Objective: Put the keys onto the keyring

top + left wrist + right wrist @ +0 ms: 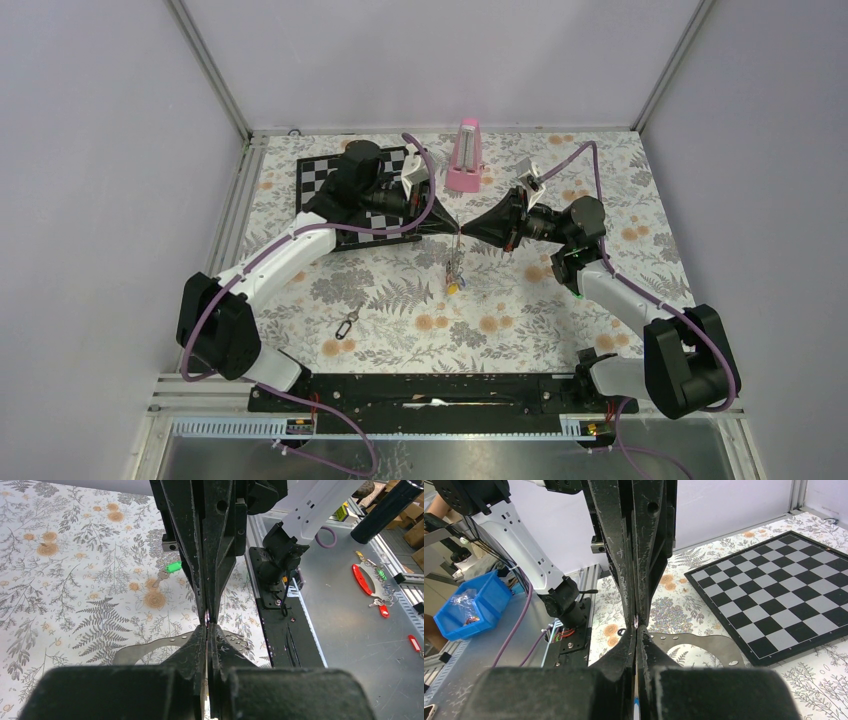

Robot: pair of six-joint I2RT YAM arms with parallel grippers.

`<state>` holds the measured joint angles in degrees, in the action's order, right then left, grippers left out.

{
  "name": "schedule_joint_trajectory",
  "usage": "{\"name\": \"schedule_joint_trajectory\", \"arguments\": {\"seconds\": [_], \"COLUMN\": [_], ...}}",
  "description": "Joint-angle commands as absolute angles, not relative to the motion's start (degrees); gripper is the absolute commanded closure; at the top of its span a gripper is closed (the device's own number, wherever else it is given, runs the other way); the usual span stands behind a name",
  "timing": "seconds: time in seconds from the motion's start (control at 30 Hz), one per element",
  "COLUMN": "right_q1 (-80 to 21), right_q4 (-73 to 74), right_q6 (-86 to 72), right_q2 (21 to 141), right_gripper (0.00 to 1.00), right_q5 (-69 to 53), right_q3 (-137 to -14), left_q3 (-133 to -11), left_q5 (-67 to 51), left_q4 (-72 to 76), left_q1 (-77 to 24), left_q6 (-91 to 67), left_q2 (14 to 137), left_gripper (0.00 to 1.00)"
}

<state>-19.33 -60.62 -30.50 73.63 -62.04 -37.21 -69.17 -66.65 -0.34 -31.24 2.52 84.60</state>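
Arms were stretched inward; left end effector (447, 229) and right end effector (470, 231) were clamped tip to tip on the keyring (458, 250) above the floral bench (520, 310).

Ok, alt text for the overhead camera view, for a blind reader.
Two robot arms meet fingertip to fingertip above a floral table, left gripper and right gripper both shut, with the keyring and tagged keys dangling beneath. A loose key lies nearer the bases; chessboard and pink metronome behind.
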Motion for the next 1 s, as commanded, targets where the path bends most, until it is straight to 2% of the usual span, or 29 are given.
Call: {"name": "schedule_joint_trajectory", "arguments": {"seconds": [0.0,0.1,0.17,0.2,0.3,0.33,0.4,0.63,0.97], "right_q1": [-18.9,-18.83,-18.54,-18.3,-17.93,-18.0,-17.93,-17.96,-19.47], "right_q4": [-64.6,-64.24,-62.87,-60.82,-50.11,-46.07,-39.25,-33.9,-34.07], "right_q6": [-30.48,-30.0,-27.98,-26.25,-17.55,-13.93,-7.87,-1.7,-2.55], "right_q2": [72.86,72.75,72.01,71.48,70.1,69.75,69.42,69.18,69.39], "right_gripper": [1.0,0.99,0.87,0.77,0.59,0.54,0.5,0.48,0.54], "right_q5": [-60.49,-60.47,-60.67,-60.72,-61.68,-61.99,-62.58,-64.69,-66.85], "right_q3": [-37.5,-37.42,-37.39,-37.62,-39.57,-40.34,-41.32,-41.39,-41.15], "left_q3": [-70.43,-71.61,-74.59,-76.3,-81.28,-82.71,-85.67,-89.65,-90.51], "left_q5": [-68.76,-67.13,-63.76,-61.32,-52.91,-50.76,-47.46,-41.47,-41.53], "left_q4": [1.05,-4.33,-12.24,-16.83,-28.2,-31.2,-35.79,-41.13,-41.13], "left_q1": [-31.9,-31.9,-32.13,-32.55,-34.4,-35.04,-36.18,-39.54,-40.95], "left_q6": [2.81,6.56,12.56,15.92,24.61,26.39,28.64,30.26,29.3], "left_q2": [84.96,84.77,84.77,84.8,85.21,85.51,86.08,87.45,88.87], "left_gripper": [1.0,1.0,1.0,1.0,1.0,1.0,1.0,1.0,1.0]}}
